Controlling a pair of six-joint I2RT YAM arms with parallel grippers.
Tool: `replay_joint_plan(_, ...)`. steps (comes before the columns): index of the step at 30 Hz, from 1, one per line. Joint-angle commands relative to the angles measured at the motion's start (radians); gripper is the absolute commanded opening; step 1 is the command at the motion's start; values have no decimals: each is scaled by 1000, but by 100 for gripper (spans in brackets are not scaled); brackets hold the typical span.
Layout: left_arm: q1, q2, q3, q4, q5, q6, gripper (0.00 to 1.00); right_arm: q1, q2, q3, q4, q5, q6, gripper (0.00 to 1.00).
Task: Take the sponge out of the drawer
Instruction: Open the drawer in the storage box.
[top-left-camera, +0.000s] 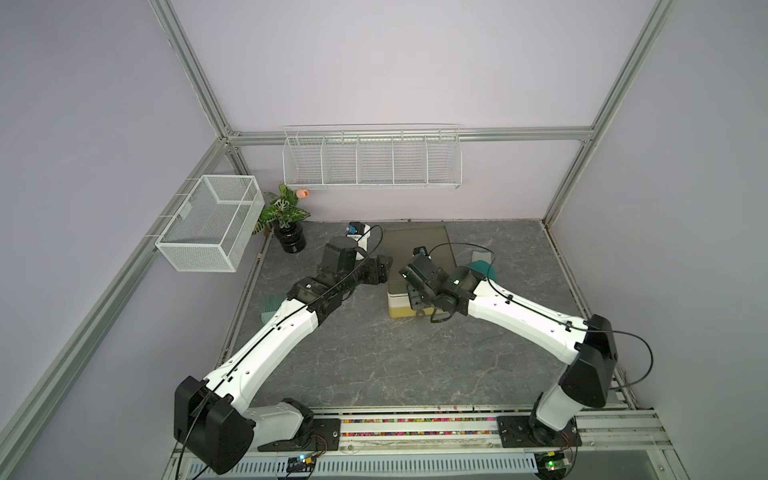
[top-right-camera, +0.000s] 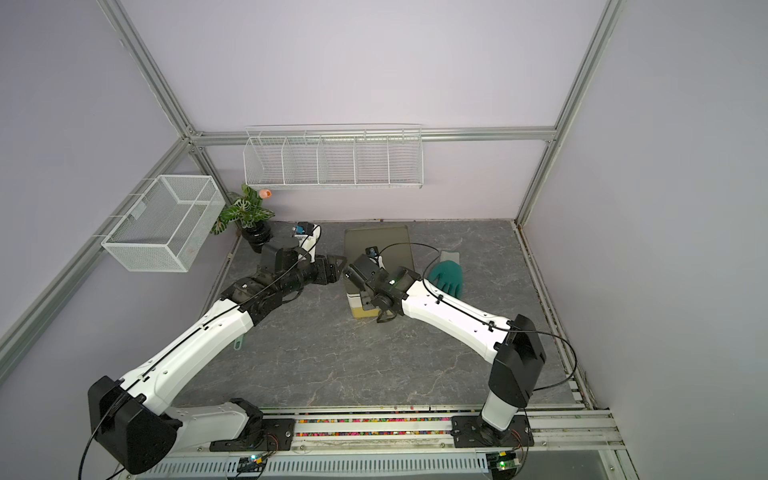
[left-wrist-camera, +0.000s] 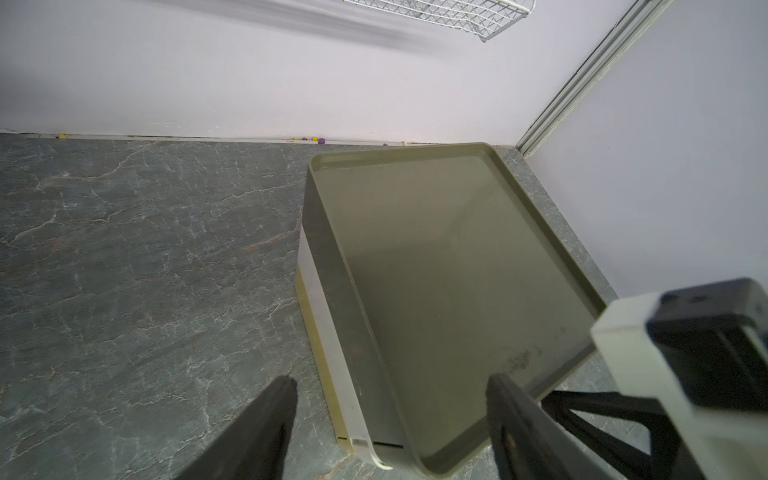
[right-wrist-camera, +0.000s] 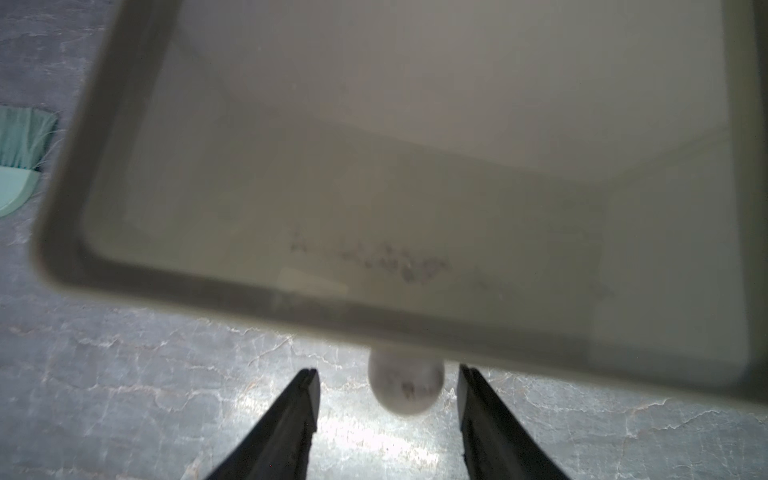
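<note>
- Sponge: not seen in any view; judged to lie inside the shut drawer (top-left-camera: 398, 311), which sits flush in the front of the cabinet (left-wrist-camera: 436, 270).
- Step in hand: opening the drawer. Nothing has been pulled out yet, so the task is at an early stage.
- Right gripper (right-wrist-camera: 388, 374) is at the cabinet front, jaws apart, one finger on each side of the round knob (right-wrist-camera: 406, 386). The wrist view shows a gap on both sides, so there is no grip yet.
- Left gripper (left-wrist-camera: 391, 380) hangs at the cabinet's left side, jaws apart and clamped on nothing. One finger is over the table (top-left-camera: 374, 353) and the other over the cabinet's top rim.
- Next move, as I judge it: shut the right jaws squarely on the knob, then pull straight back toward the robot's base, level with the drawer's run.
- The knob is small and round, so an off-centre pinch could slip off it.
- The cabinet looks light and may slide with the pull. The left gripper is well placed to brace it.
- Once the drawer is open, one arm must reach in from above for the sponge.
</note>
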Motion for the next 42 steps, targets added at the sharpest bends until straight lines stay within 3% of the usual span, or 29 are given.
replay_joint_plan(1, -3, 13, -5, 7, 11, -5, 76, -8, 34, 40, -50, 38, 17, 57)
replay_joint_plan(15, -3, 25, -15, 20, 17, -13, 76, -31, 74, 34, -20, 51, 49, 50)
replay_joint_plan(34, -3, 82, 30, 28, 28, -8, 76, -68, 195, 139, 44, 74, 18, 21)
replay_joint_plan(42, -3, 96, 32, 43, 10, -5, 76, -75, 247, 215, 60, 74, 21, 14)
